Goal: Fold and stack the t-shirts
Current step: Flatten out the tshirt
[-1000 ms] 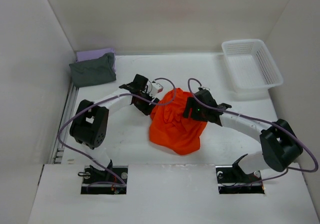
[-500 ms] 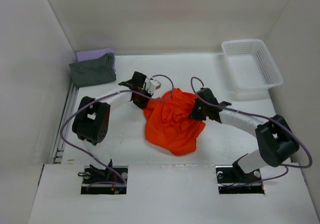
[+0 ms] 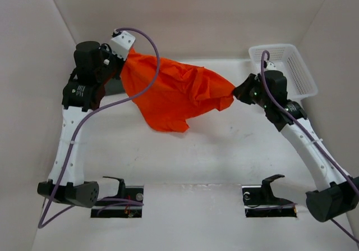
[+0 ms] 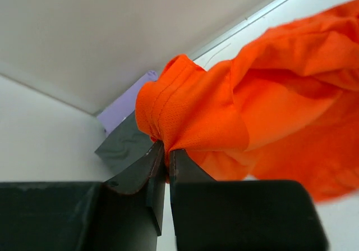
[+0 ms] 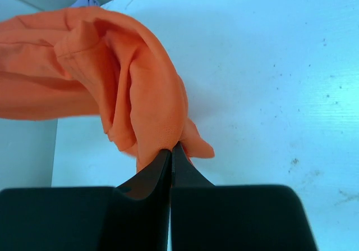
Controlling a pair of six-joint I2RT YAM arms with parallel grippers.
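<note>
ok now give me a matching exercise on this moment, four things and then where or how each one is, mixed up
1 orange t-shirt
2 dark grey t-shirt
3 white basket
4 right claw

a far right of the table
b shut on a bunch of orange cloth
c stretched out in the air
d lying next to the lavender t-shirt

Pairs: 1-c, 2-d, 3-a, 4-b
</note>
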